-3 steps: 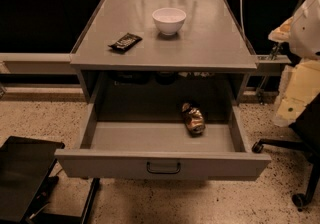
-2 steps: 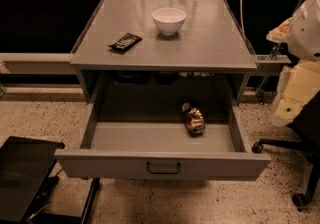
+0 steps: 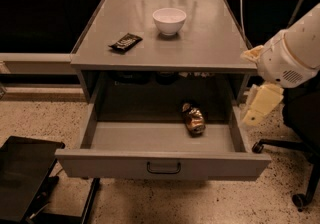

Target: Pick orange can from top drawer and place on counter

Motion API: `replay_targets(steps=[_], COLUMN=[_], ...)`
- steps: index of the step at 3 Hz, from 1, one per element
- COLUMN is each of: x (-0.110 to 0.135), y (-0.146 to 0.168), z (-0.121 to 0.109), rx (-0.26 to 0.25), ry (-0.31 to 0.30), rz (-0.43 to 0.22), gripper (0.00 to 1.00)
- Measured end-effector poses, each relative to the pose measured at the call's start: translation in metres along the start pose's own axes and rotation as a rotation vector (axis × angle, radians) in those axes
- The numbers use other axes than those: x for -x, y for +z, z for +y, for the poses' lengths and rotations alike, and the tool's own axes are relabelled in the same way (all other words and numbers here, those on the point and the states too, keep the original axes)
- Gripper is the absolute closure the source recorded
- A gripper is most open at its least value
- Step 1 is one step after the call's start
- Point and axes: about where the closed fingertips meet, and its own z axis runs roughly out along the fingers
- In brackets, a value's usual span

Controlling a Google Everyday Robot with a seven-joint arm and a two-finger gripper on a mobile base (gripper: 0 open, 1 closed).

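The orange can (image 3: 194,119) lies on its side in the open top drawer (image 3: 162,164), right of the middle and about midway between front and back. The drawer is pulled fully out, its dark handle (image 3: 163,168) at the front centre. The counter (image 3: 210,43) is the flat grey top above it. My gripper (image 3: 261,104) hangs at the end of the white arm (image 3: 295,50), just outside the drawer's right wall, to the right of the can and apart from it. It holds nothing that I can see.
A white bowl (image 3: 169,20) and a flat dark snack wrapper (image 3: 125,42) sit on the counter. A black stand (image 3: 25,178) is on the floor at the lower left. A black office chair base (image 3: 300,158) is at the right behind the arm.
The arm and gripper have moved left, closer to the drawer's right side. The can, bowl and wrapper have not moved.
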Motion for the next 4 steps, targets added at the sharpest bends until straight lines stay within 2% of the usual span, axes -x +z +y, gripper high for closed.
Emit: replay_targets(steps=[1, 2, 3, 4], x=[0.005, 0.003, 0.022, 0.022], y=[0.063, 0.109, 0.129, 0.129], z=[-0.020, -0.029, -0.036, -0.036], rx=[-0.025, -0.064, -0.081, -0.081], ry=[0.033, 0.058, 0.033, 0.033], rz=[0.002, 0.130, 0.188, 0.188], gripper=[0.00, 0.00, 0.00, 0.00])
